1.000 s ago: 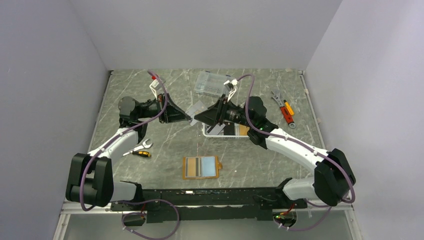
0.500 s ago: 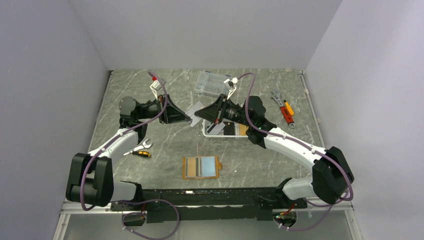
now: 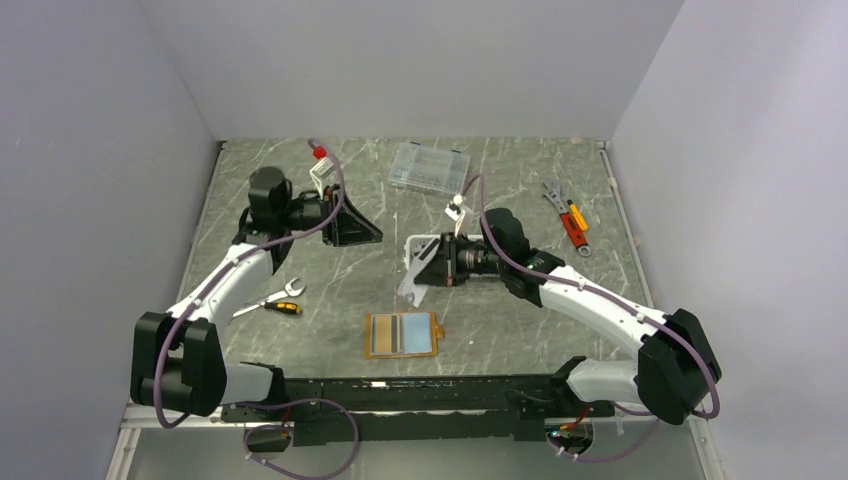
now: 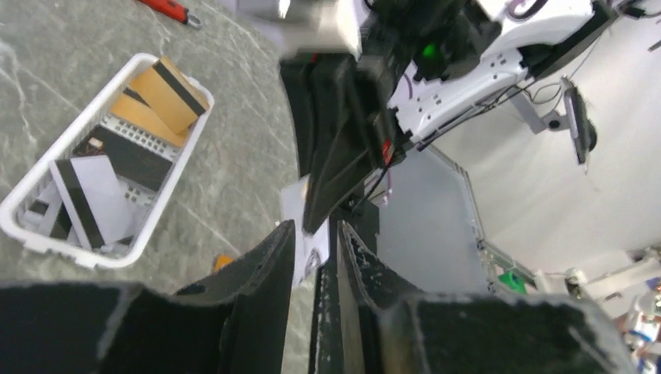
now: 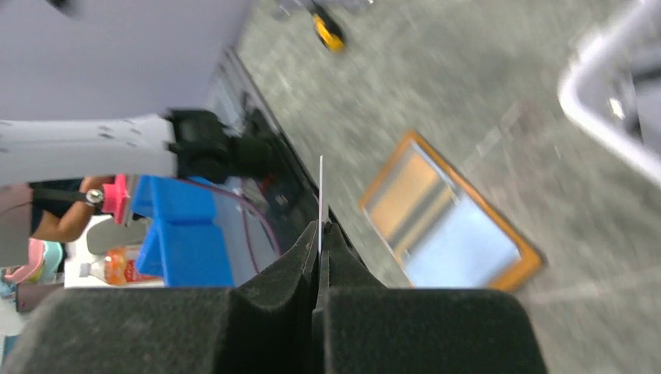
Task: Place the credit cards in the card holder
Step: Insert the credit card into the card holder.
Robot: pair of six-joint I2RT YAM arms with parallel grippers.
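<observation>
Top external view: pinched thin grey-white plastic card point(image 3: 408, 288) in right fingers point(image 5: 319, 234), 12 o'clock of open orange leather card holder point(image 3: 402, 334), seemingly two pocketed; left fingers point(image 4: 314, 230) parted, empty; counted several more in white slotted plastic basket point(image 4: 23, 214).

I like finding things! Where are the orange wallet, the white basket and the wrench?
card holder point(image 3: 368, 335), top view, its orange left edge.
white basket point(image 4: 62, 248), left wrist view, its near rim.
wrench point(image 3: 268, 299), top view, its silver shaft.

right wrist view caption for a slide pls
Right gripper pinches a white card edge-on, open orange card holder beyond.
</observation>
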